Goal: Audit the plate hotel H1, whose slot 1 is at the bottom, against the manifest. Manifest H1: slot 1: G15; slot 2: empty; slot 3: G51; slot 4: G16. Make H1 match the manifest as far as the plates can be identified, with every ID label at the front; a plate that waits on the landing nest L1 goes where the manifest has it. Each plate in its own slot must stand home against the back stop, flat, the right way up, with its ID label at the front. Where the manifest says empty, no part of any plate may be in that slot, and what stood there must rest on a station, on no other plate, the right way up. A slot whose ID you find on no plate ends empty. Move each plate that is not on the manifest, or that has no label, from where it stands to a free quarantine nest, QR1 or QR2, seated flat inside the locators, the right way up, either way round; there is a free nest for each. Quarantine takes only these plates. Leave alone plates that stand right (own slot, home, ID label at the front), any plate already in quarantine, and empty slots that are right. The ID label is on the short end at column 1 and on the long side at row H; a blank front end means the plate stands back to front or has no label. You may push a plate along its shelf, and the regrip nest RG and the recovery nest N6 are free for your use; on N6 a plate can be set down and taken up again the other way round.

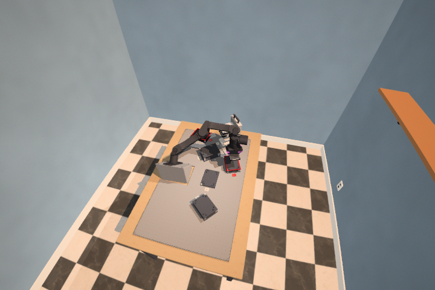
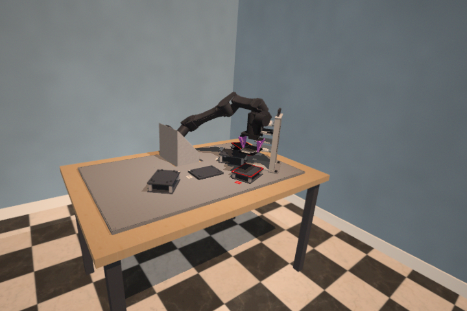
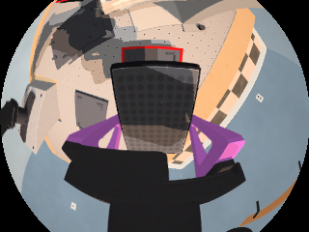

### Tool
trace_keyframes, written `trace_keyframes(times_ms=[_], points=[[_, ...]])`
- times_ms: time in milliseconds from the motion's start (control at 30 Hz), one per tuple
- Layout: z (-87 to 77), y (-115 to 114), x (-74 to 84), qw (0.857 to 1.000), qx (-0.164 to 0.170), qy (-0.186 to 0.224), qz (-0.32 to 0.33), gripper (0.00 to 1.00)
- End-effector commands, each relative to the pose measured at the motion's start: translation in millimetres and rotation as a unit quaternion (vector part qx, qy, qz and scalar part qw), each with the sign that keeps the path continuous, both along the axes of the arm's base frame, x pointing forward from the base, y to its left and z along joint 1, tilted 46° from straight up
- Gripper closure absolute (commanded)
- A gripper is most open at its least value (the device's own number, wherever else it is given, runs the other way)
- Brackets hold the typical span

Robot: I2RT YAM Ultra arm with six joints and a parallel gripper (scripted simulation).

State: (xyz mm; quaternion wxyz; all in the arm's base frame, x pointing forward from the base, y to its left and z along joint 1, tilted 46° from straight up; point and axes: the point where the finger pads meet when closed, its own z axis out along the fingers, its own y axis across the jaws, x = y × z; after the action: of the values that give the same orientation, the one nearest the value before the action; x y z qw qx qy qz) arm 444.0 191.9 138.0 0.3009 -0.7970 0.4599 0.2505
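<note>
Your gripper (image 3: 154,143) is clasped on a plate (image 3: 154,100): in the wrist view its purple fingers press the plate's two long sides, at 3 and 9 o'clock. The plate's long axis runs from 6 to 12 o'clock there, straight out from the wrist, and its far short end points at a red-rimmed nest (image 3: 153,49) at 12 o'clock. You see a dark, dotted top face. No ID label can be read on it in any view.

The exterior view gives you what the wrist view cannot: the plate (image 2: 248,149) hangs level and low over the table (image 2: 190,234), clear of the stations. The hotel H1 (image 2: 277,142) stands just beside the gripper (image 2: 251,142) at 3 o'clock. The red-rimmed nest (image 2: 237,172) lies near at 6 o'clock, and a second red-rimmed nest (image 2: 237,144) sits at 9 o'clock, partly hidden.

From the top view you get the layout only. The gripper (image 1: 234,149) covers most of the plate, and the near red-rimmed nest (image 1: 226,166) is at its 6 o'clock. The hotel's slots are too small to sort out there.
</note>
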Motion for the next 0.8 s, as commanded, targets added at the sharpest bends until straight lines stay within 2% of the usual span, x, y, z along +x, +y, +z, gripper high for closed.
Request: trace_keyframes(times_ms=[0, 33, 167, 267, 367, 533, 600, 767], points=[[-9.9, -1, -3.6, 1.000, -0.002, 0.028, -0.007, 0.14], [1.4, -1, -7.7, 1.000, -0.001, 0.020, -0.008, 0.14], [-5.8, 9, -6.9, 1.000, 0.001, 0.011, -0.007, 0.14], [-7.6, 4, -4.1, 1.000, 0.002, 0.011, -0.014, 0.14], [-12.8, 19, -9.0, 1.000, 0.002, 0.011, -0.004, 0.14], [-21.3, 29, -10.4, 1.000, 0.003, 0.011, -0.004, 0.14], [-23.1, 22, -6.0, 1.000, 0.003, 0.011, -0.014, 0.14], [-23.3, 22, -5.2, 1.000, 0.002, 0.011, -0.014, 0.14]])
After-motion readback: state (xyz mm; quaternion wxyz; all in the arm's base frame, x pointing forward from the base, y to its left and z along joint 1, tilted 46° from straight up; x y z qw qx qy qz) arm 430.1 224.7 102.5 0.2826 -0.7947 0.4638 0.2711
